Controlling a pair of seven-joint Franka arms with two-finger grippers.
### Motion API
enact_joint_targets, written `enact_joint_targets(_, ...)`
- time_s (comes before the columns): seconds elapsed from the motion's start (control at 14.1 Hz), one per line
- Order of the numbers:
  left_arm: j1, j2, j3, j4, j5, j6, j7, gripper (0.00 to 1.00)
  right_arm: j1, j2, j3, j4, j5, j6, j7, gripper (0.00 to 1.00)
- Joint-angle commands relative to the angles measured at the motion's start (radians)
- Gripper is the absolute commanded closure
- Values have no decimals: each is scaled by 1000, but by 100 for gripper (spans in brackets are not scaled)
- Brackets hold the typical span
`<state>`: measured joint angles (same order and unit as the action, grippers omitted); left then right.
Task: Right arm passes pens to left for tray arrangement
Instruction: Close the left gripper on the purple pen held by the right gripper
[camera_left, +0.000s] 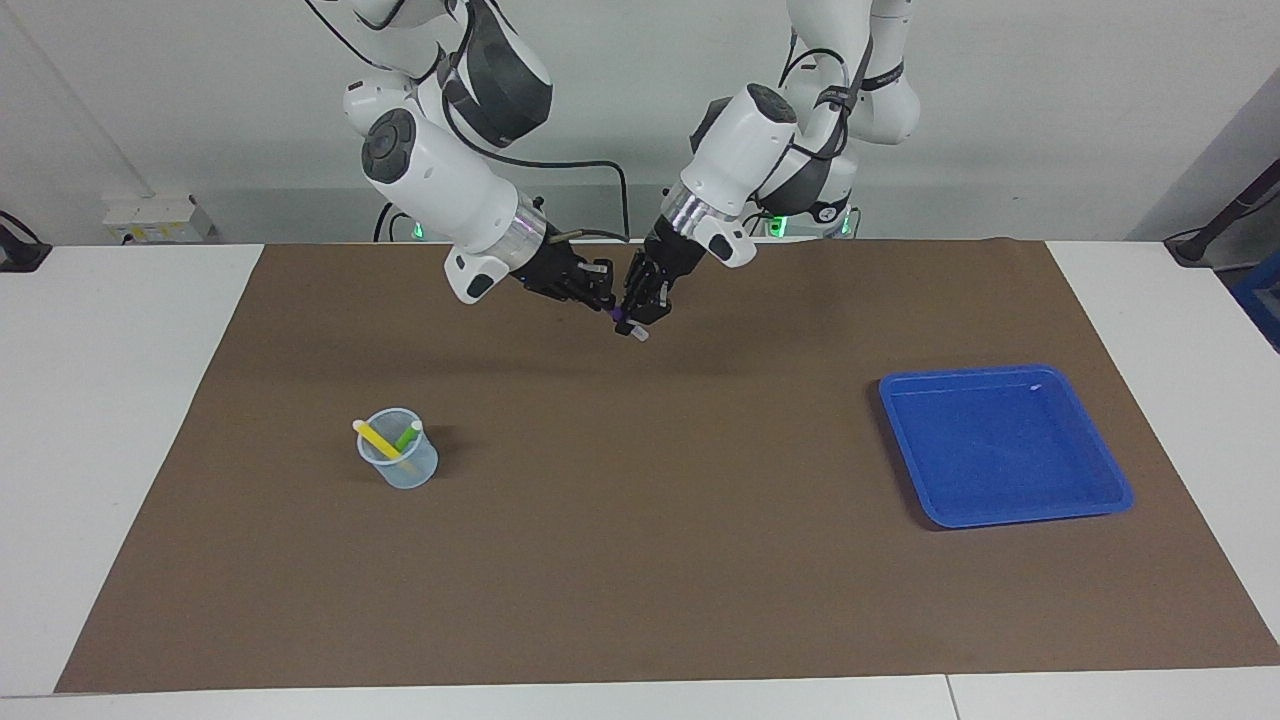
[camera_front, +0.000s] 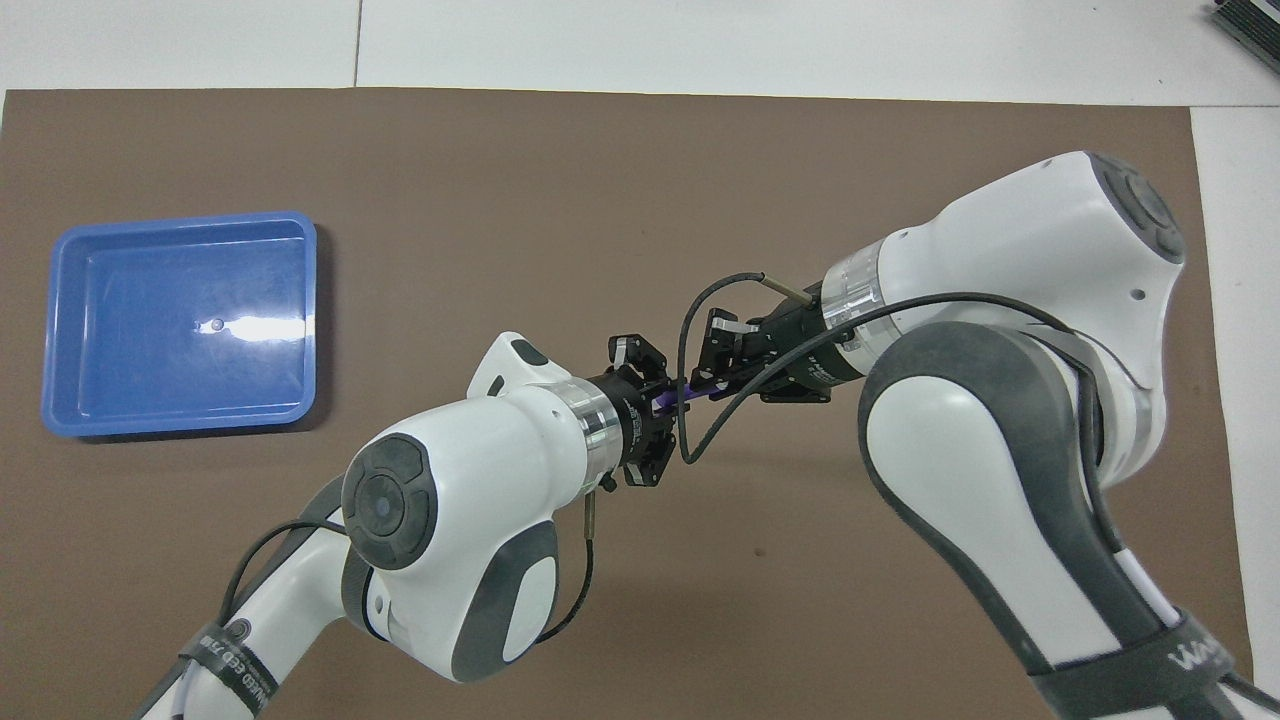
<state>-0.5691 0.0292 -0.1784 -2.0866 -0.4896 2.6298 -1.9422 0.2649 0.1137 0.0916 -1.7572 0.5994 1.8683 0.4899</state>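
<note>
Purple pen (camera_left: 627, 325) shared between both grippers in mid-air over the brown mat (camera_left: 640, 560); first handover under way.
The right gripper (camera_left: 603, 296) is clamped on the pen, and the left gripper (camera_left: 640, 305) appears closed on its other end. The blue tray (camera_left: 1100, 500), toward the left arm's end of the table, holds nothing. The yellow pen (camera_left: 375, 438) and green pen (camera_left: 407, 437) are seen standing in the translucent cup (camera_left: 405, 472), so, by this judgement, all three placements are left.
</note>
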Motion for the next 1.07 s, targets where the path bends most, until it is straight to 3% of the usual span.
enact_joint_targets(0.0,-6,3,-1,16,-9,-27,15,99,2,-3,-1,-5,19,22,18,100)
enact_joint_targets(0.21,-3,5,0,23,-3,-30,29,100,2,-3,-1,-4,19,22,18,99)
enact_joint_targets(0.36,2,5,2,34,-3,-43,51,100,0,-3,-1,-4,19,22,19,90)
enact_joint_targets(0.43,2,5,2,45,-3,-66,60,100,0,-3,-1,-4,17,23,19,76)
enact_joint_targets(0.57,18,5,2,59,2,-86,69,100,0,-2,-1,2,16,23,18,32)
enact_joint_targets(0.99,32,3,2,57,31,-109,132,100,-4,4,-3,18,-1,15,4,27)
